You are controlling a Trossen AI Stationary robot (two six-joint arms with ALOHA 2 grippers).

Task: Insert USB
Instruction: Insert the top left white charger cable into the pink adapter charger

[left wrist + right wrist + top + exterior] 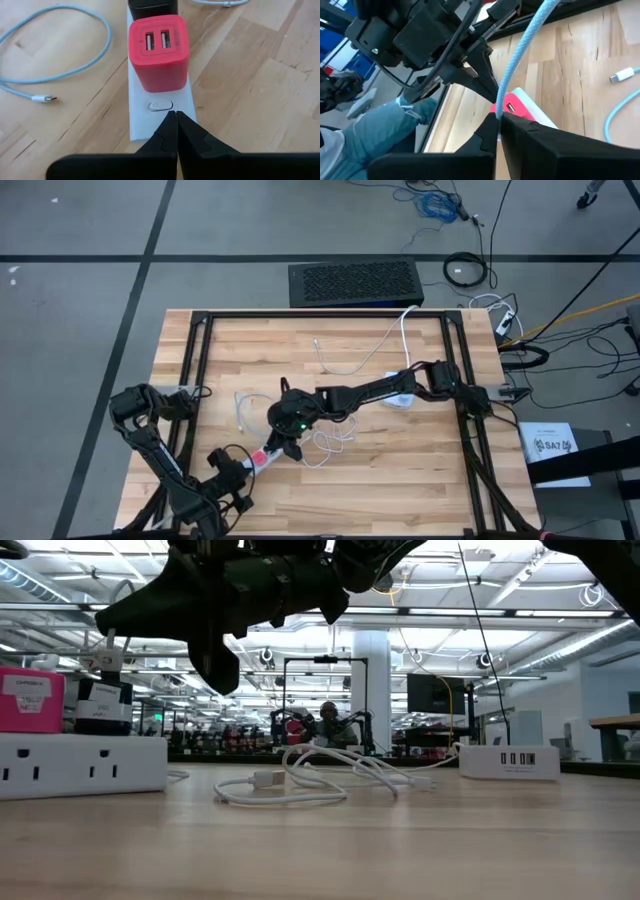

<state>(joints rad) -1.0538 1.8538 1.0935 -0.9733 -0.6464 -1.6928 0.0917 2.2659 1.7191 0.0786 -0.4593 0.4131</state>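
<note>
Both grippers meet at the pink charger (158,52): left gripper (175,120) pressed together, right gripper (498,119) pinching the blue cable (522,52).

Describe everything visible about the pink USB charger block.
The pink, rounded, matte plastic cube-shaped USB charger sits plugged into a white power strip lying flat on the wooden table. Two empty USB ports side by side show on its face. A black adapter sits beside it on the strip. The left gripper, fingers shut, hovers near the strip's switch.
</note>
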